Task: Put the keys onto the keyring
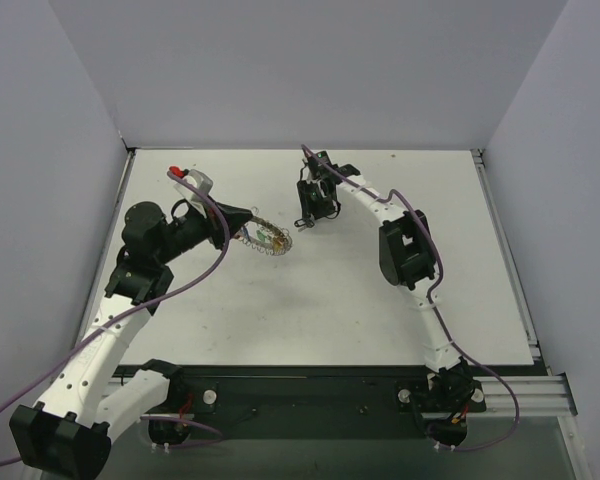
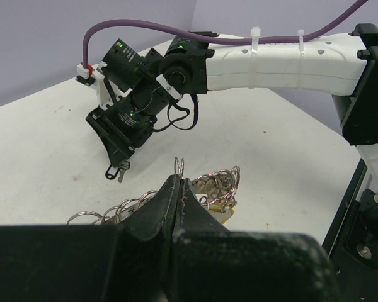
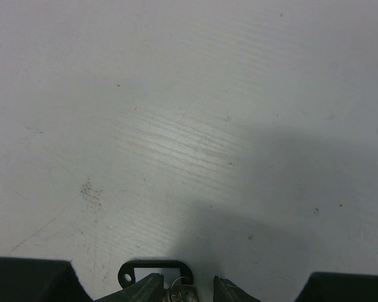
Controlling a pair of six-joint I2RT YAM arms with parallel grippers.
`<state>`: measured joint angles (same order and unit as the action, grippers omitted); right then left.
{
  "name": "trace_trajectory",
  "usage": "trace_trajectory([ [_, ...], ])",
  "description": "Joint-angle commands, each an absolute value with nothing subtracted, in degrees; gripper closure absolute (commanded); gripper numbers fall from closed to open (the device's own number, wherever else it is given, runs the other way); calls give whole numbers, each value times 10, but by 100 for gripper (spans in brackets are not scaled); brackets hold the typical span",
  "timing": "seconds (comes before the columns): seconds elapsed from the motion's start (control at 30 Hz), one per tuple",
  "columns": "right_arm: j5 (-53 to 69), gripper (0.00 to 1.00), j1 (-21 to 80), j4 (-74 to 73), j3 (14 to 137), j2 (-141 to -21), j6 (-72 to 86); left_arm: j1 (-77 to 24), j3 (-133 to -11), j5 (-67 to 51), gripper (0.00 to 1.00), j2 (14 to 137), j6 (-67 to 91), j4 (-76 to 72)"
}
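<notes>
Left claw [image 2: 177, 186]: pinched fully shut on the rim of the keyring [image 2: 214, 184].
Right claw [image 2: 115, 170]: narrowed around a small key [image 2: 122, 170], near the keyring.

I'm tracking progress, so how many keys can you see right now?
4: one key between the right gripper's closing fingers, and a blue, a green and a yellow key lying against the keyring held by the left gripper. Others may be hidden.

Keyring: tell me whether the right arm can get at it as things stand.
Probably yes. The keyring juts out of the shut left hand toward the right hand, which is closing around a key. Only bare table lies between them, so the way looks free.
</notes>
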<state>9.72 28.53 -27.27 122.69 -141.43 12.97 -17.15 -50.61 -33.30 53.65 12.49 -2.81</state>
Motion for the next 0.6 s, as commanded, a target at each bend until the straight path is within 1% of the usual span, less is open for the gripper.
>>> trace_trajectory([
  [0.0,109,64,287,-275,1241,-1421,133,-167,-528,-345,100,531,134,-76],
  [0.1,109,71,287,-272,1233,-1424,132,-167,-526,-345,100,531,137,-76],
  [0.13,109,82,287,-271,1228,-1425,132,-166,-527,-345,100,530,138,-76],
  [0.2,112,92,287,-272,1221,-1421,131,-165,-526,-344,100,529,138,-75],
  [0.23,112,100,287,-269,1216,-1419,131,-164,-526,-344,100,528,138,-75],
  [0.43,119,100,285,-253,1171,-1386,126,-162,-523,-345,100,521,137,-75],
  [0.57,128,100,285,-244,1128,-1319,126,-162,-517,-345,100,512,138,-73],
])
